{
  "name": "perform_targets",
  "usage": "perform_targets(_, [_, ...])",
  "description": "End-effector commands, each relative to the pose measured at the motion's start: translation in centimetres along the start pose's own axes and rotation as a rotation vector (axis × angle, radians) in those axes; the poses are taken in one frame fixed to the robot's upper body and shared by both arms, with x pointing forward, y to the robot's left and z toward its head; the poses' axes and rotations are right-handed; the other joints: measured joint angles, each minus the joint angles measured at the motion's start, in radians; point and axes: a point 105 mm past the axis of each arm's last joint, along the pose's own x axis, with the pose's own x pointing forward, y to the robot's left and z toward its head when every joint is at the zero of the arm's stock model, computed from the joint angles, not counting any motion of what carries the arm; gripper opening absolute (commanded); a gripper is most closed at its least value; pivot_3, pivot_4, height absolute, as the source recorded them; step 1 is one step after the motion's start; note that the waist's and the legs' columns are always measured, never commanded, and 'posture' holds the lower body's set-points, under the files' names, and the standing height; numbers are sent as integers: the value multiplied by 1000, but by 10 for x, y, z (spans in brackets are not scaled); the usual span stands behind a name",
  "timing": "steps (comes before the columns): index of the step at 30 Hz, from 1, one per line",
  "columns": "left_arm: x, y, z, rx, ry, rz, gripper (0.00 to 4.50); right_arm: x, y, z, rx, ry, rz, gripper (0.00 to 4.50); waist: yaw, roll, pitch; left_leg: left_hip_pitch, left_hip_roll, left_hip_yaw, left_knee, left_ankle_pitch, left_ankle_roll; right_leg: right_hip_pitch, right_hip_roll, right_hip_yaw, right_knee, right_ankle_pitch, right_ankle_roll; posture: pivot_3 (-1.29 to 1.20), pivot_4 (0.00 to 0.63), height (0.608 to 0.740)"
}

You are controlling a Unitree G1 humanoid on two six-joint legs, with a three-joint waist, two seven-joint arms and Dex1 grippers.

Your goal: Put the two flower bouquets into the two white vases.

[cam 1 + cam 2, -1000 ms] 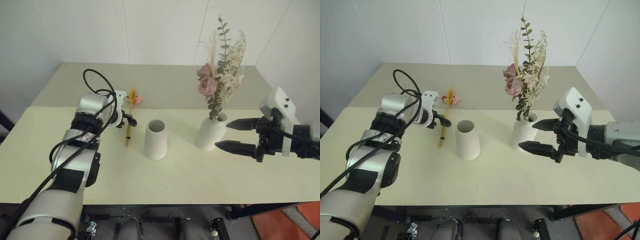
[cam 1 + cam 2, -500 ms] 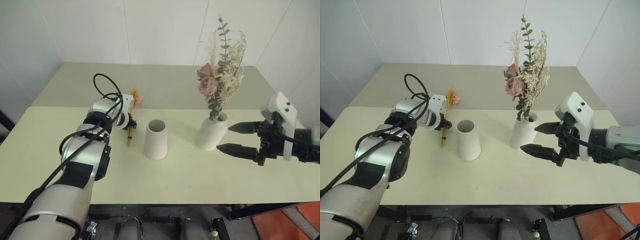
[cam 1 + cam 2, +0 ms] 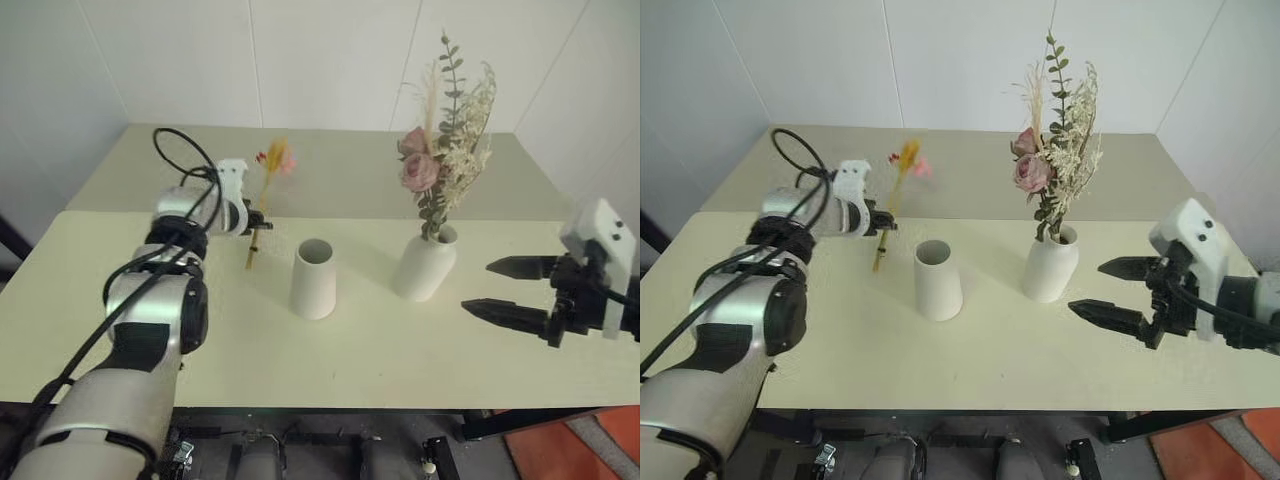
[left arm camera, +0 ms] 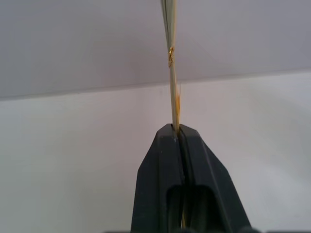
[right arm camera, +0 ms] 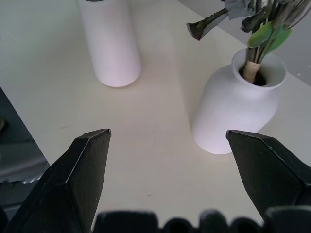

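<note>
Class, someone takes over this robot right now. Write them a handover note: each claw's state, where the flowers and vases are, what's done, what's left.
Left claw: shut on the slim yellow bouquet, lifted off the table.
Right claw: open, holding nothing, beside the rounded vase.
Done: bushy rose bouquet stands in the rounded vase.
Left: set the slim bouquet into the cone vase, which holds no flowers.

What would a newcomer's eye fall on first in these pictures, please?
Probably the bushy pink-rose bouquet standing tall in the rounded vase right of centre. Next, the left tool, shut on the slim yellow bouquet and holding it above the table, beside the empty cone vase.
</note>
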Motion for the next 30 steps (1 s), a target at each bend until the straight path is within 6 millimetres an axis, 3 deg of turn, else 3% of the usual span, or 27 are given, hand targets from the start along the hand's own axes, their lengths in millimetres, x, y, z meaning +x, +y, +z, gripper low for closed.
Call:
perform_targets(1, [-46, -17, 70, -33, -368, -206, 16, -20, -6, 11, -104, -108, -68, 4500, -1, 0, 0, 0, 0, 0, 0, 0, 0, 0, 0, 0, 0, -1, 1, 0, 150, 740])
perform_targets(3, [-74, -24, 81, -24, -529, -324, 16, -27, -7, 8, -110, -117, -68, 4500, -1, 1, -1, 1, -1, 0, 0, 0, 0, 1, -2, 0, 1, -1, 1, 0, 150, 740])
perform_targets(6, [-108, -41, 78, 90, -638, -509, 16, -35, -7, 5, -124, -147, -63, 4500, -2, 1, -1, 5, -1, 1, 0, 0, -1, 4, -2, 1, 1, 2, -3, 0, 150, 740])
perform_targets(10, [-140, -60, 51, 172, -688, -792, 16, -38, -9, -3, -138, -150, -64, 4500, -4, 1, -1, 7, -1, 1, 0, 1, -2, 6, -1, 1, 2, 2, -3, 0, 150, 740])
perform_targets(14, [-138, -66, 35, 163, -653, -863, 16, -32, -9, -7, -134, -151, -55, 4500, -1, 1, -1, 8, 0, 1, 1, 1, -2, 7, -1, 1, 2, 0, 0, 0, 150, 740])
perform_targets(23, [-137, -89, 33, 107, -732, -1061, 16, -17, -6, -12, -122, -171, -29, 4500, 0, 1, -1, 7, -1, 1, 1, 1, -2, 7, -1, 1, 1, -1, 1, 0, 150, 740])
perform_targets(30, [-121, -115, 22, 129, -751, -1163, 16, -14, -5, -15, -119, -170, -35, 4500, 6, 1, -1, 7, -1, 1, 1, 1, -2, 7, 0, 1, 1, -1, 0, 0, 150, 740])
